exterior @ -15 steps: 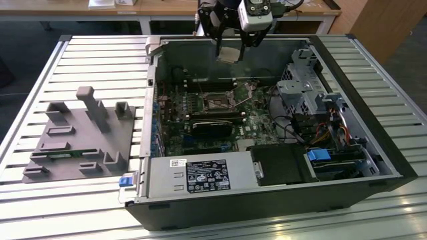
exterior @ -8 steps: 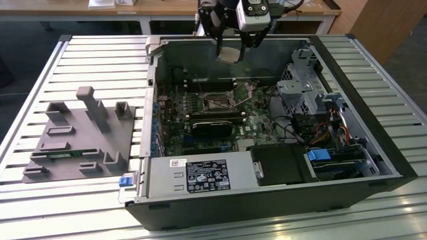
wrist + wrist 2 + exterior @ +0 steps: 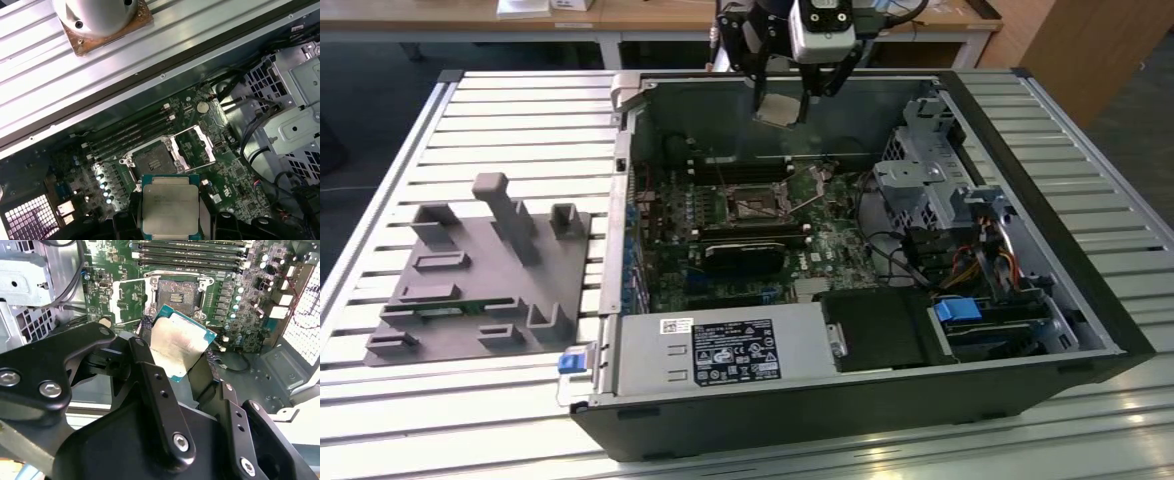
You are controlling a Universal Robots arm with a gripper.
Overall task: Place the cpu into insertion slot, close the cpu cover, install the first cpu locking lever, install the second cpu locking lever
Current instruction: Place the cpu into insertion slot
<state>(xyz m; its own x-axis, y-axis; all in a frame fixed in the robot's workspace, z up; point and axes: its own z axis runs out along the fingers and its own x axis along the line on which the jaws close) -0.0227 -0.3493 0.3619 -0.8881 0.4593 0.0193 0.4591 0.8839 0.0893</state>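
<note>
Exterior view, upper centre: black pincer (image 3: 789,99) points down, clamped on silver-topped square cpu (image 3: 778,111). Dark square insertion slot (image 3: 754,208) lower in frame; silvery frame-shaped cpu cover (image 3: 196,146) open beside it.

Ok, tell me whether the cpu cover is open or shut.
Open: the cpu cover lies swung aside beside the insertion slot, whose socket is bare.

The cpu (image 3: 170,207) in the end effector (image 3: 177,342) has a matt silver-grey metal top. The end effector looks smooth, black and slightly glossy, with shiny metal screws (image 3: 181,441). Below it, the insertion slot (image 3: 150,161) has a silvery metal rim; the worktop (image 3: 520,110) is ribbed pale metal.
</note>
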